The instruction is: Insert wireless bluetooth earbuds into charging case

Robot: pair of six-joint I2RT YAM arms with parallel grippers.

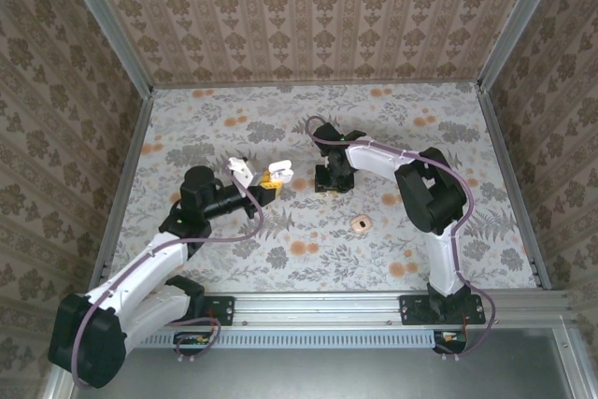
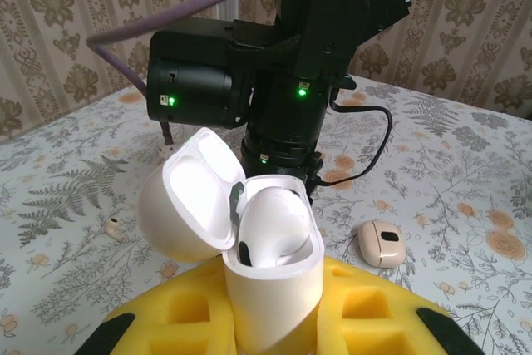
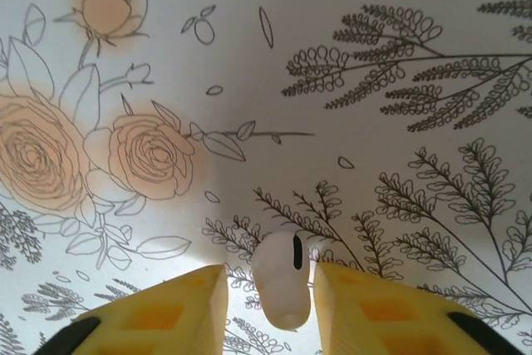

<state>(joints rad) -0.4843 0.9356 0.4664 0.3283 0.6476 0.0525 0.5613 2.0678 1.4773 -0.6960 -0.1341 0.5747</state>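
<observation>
Left wrist view: left gripper (image 2: 270, 315) clamps the open case (image 2: 274, 293), one earbud (image 2: 274, 220) seated; right wrist view: right gripper (image 3: 270, 298) stands parted around the other earbud (image 3: 281, 276).

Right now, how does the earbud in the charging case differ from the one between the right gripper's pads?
Place: the cased earbud sits in the open charging case, which the left gripper holds. The loose earbud is outside it, between the right gripper pads, with the floral table behind.
Pose: only the cased earbud's rounded head shows, while the loose earbud is exposed, its dark slot towards the camera.
Both are glossy white.
</observation>
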